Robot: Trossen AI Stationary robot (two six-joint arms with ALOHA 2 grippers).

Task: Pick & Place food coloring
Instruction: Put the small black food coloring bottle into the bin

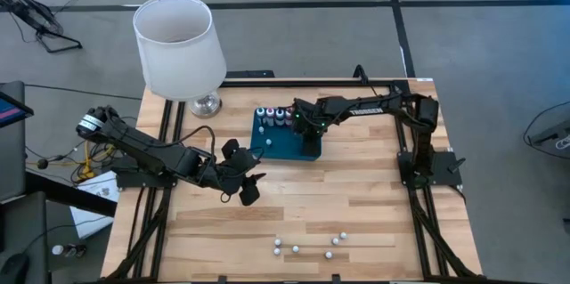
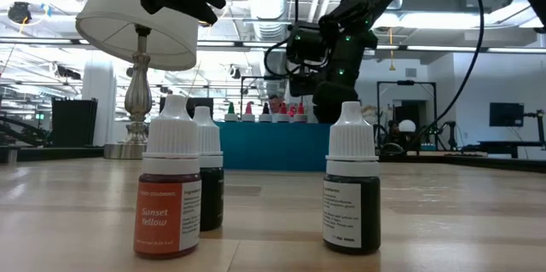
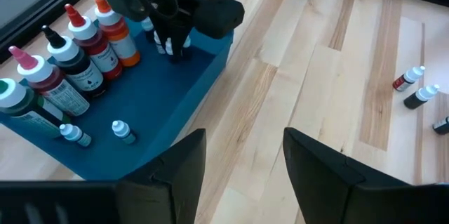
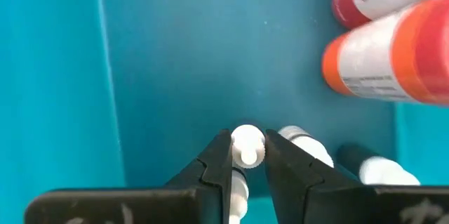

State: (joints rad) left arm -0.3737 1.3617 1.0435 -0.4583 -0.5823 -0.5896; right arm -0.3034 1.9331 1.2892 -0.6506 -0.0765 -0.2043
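The right arm reached from the table's right edge toward the dark teal tray [image 1: 287, 146] near the table's middle rear, its wrist bent downward. The right pincer [image 4: 248, 155] was clamped on the white cap of a small food coloring bottle [image 4: 246, 147] standing inside the tray, beside three more small white-capped bottles [image 4: 303, 143].

The left arm extended from the left edge, with the left pincer [image 3: 244, 157] held above the bare table just in front of the tray, its fingers apart and holding nothing.

In the low view, one small bottle [image 2: 168, 187] near the front edge carried an orange label reading "Sunset Yellow".

Larger bottles [image 3: 70, 55] with red, orange, dark and green bodies stood in a row along the tray's rear edge. Several small white-capped bottles [image 1: 307, 247] stood scattered near the table's front edge.
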